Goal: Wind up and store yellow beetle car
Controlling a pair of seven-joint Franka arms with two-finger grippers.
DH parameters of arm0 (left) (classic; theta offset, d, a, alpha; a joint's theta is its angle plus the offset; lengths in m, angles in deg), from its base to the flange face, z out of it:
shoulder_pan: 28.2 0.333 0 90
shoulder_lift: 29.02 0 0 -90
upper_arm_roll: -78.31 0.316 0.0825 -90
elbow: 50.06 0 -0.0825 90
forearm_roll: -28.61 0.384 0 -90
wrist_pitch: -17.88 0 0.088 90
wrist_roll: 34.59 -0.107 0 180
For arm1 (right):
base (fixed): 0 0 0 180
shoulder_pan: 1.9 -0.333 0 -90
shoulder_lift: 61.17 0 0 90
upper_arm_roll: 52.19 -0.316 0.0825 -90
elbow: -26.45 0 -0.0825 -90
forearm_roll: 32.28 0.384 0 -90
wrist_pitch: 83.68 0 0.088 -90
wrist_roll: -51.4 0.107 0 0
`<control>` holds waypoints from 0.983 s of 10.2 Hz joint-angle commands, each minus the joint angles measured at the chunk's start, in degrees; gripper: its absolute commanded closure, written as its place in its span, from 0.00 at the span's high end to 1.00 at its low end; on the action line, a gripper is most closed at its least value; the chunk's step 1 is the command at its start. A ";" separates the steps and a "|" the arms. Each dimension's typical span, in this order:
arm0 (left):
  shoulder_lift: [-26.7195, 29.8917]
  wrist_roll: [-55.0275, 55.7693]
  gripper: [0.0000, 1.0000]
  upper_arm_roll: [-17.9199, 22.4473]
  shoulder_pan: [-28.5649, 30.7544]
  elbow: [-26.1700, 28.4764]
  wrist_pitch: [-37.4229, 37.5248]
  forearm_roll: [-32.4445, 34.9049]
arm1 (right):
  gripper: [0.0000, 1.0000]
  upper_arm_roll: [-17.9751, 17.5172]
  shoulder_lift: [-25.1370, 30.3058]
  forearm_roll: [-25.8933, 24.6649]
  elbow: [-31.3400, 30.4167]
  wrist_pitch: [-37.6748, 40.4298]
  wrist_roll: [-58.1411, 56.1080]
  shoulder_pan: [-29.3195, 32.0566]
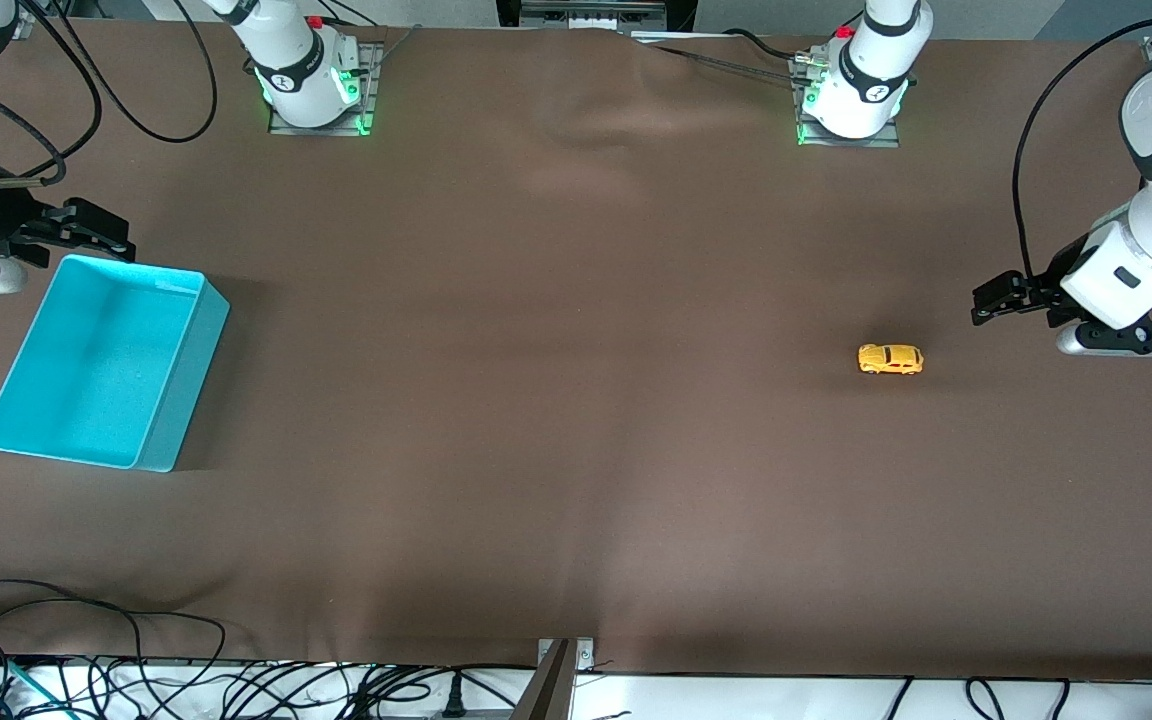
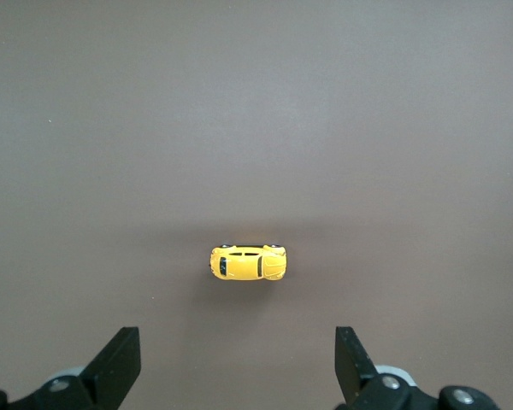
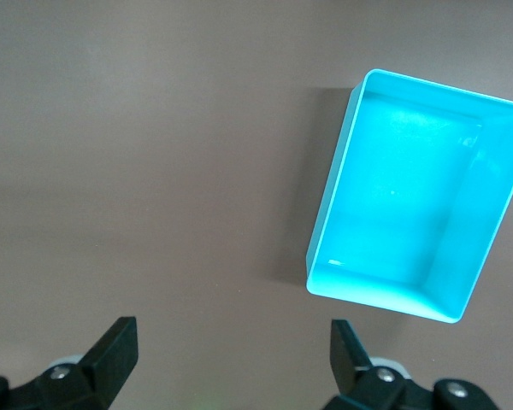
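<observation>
The yellow beetle car [image 1: 890, 358] stands on its wheels on the brown table, toward the left arm's end. In the left wrist view the car [image 2: 248, 263] lies a short way ahead of the open fingers. My left gripper [image 1: 998, 298] hangs open and holds nothing, over the table just past the car toward that end; its fingertips frame bare cloth [image 2: 238, 367]. My right gripper [image 1: 101, 232] is open and holds nothing, hovering by the rim of the teal bin [image 1: 106, 360] that lies farther from the front camera. Its wrist view shows the gripper [image 3: 233, 359] over cloth beside the bin [image 3: 419, 256].
The teal bin holds nothing and sits at the right arm's end of the table. Both arm bases [image 1: 311, 85] [image 1: 851, 95] stand along the table's far edge. Cables [image 1: 136, 660] lie along the edge nearest the front camera.
</observation>
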 commanded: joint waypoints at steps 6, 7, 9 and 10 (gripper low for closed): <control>-0.14 -3.67 1.00 0.72 -0.48 -1.15 0.89 -0.72 | 1.00 0.14 -0.37 0.94 1.30 0.54 -0.88 0.13; -0.23 -3.67 1.00 0.72 -0.39 -1.15 0.89 -0.72 | 1.00 0.06 -0.37 0.94 1.30 0.54 -0.88 0.13; -0.49 -3.67 1.00 0.64 -0.30 -1.15 0.89 -0.63 | 1.00 0.06 -0.37 1.03 1.30 0.54 -0.88 0.04; -0.58 -3.67 1.00 0.72 -0.39 -1.15 0.89 -0.63 | 1.00 0.06 -0.37 1.03 1.30 0.54 -0.88 0.04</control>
